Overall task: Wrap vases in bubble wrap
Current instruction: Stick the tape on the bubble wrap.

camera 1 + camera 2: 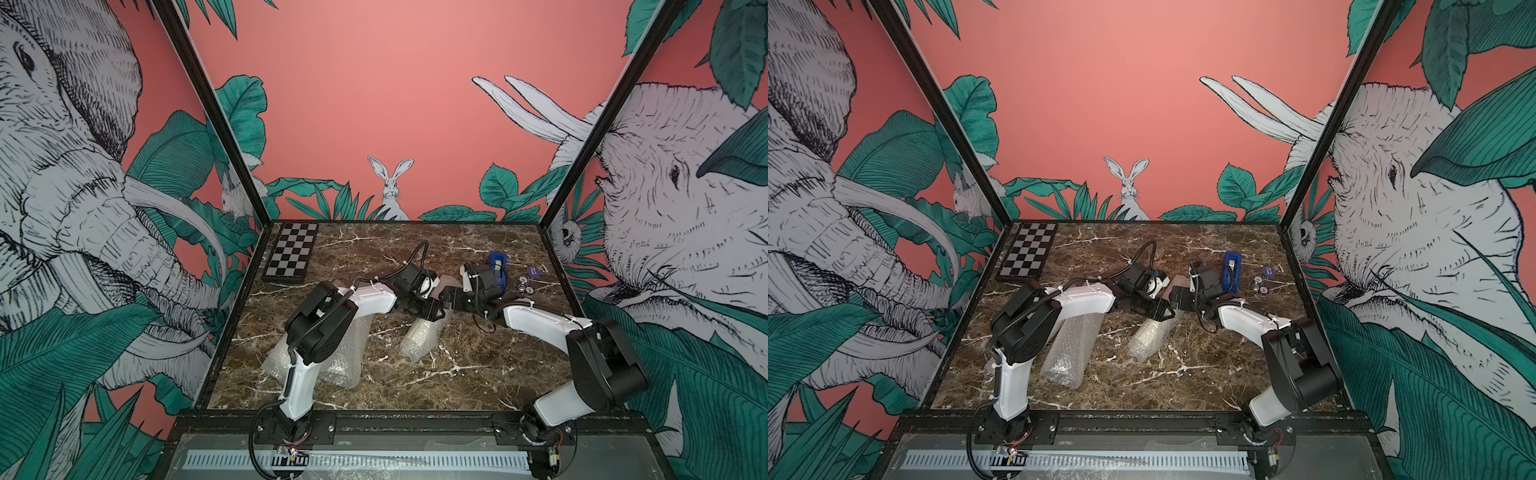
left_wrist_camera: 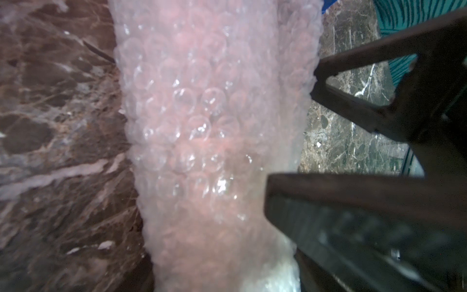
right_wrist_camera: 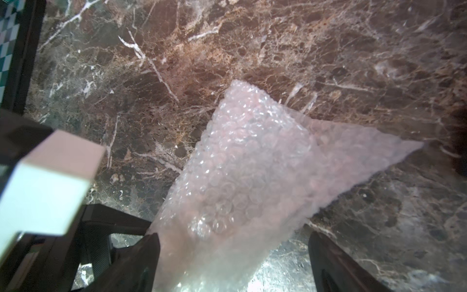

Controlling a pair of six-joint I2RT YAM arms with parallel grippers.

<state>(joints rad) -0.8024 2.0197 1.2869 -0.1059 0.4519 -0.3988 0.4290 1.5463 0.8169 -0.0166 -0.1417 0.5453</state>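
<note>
A roll of bubble wrap lies slanted mid-table. No bare vases show; what the wrap holds is hidden. My left gripper is around the roll's middle. In the left wrist view the bubble wrap runs down between its jaws, pressed at both sides. My right gripper faces it from the right and straddles the same roll. It is open: one of its fingers touches the wrap, and the other stands clear. More rolled bubble wrap lies under my left arm.
A blue tape dispenser stands just behind my right wrist, with small round discs beside it. The chequered board lies at the far left corner. My two wrists nearly touch over the brown marble table.
</note>
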